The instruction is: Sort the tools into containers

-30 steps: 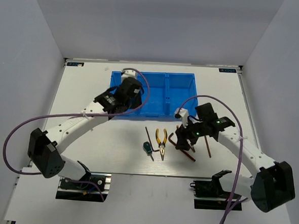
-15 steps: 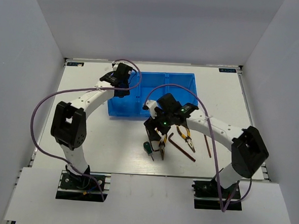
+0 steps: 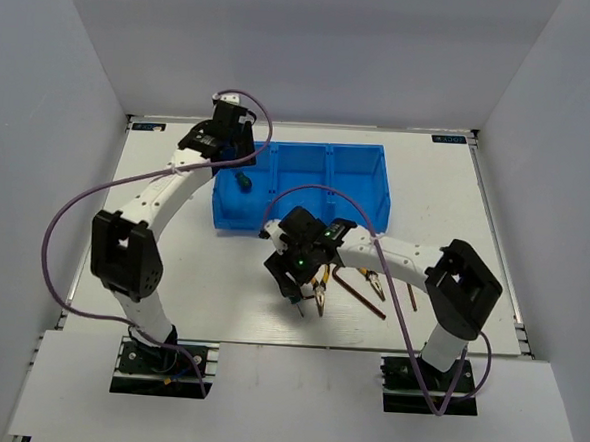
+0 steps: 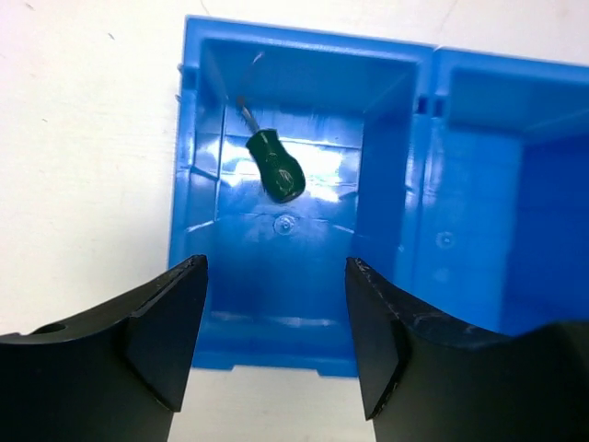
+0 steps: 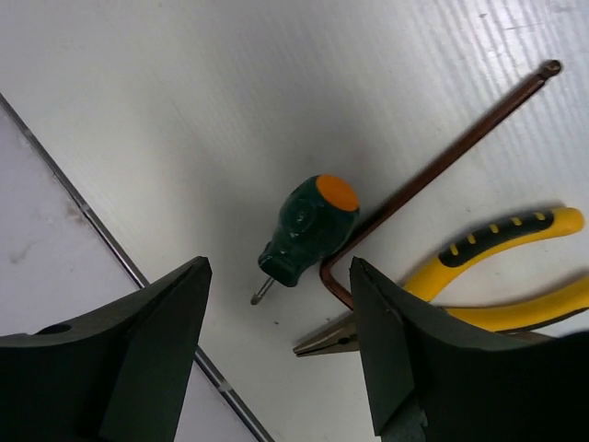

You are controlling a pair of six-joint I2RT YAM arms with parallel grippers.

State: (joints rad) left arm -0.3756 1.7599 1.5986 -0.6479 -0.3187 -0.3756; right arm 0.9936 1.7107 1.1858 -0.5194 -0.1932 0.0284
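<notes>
Screwdriver [image 4: 274, 166], green handle, lies in the left compartment of the blue bin [image 4: 386, 138], which sits by the far edge of the desk [image 3: 172, 274]. Left hand [image 4: 274, 269] hovers above it, jaws apart, holding nothing. Right hand [image 5: 278, 272] is spread wide and empty over a second screwdriver [image 5: 308, 230] near the near edge. Hex key [image 5: 442, 166] and pliers [image 5: 506, 267] lie just beside it.

right wrist: pliers [image 5: 506, 232] handles cut by right edge, nose partly behind my finger | top: my right pincer [image 3: 294, 284] mostly covers worktop screwdriver [image 5: 308, 230], overlaps pliers | left wrist: bin [image 4: 198, 184] cut at right edge, third compartment not seen | binned screwdriver [image 4: 274, 168] shaft faint in glare, tip unreadable
</notes>
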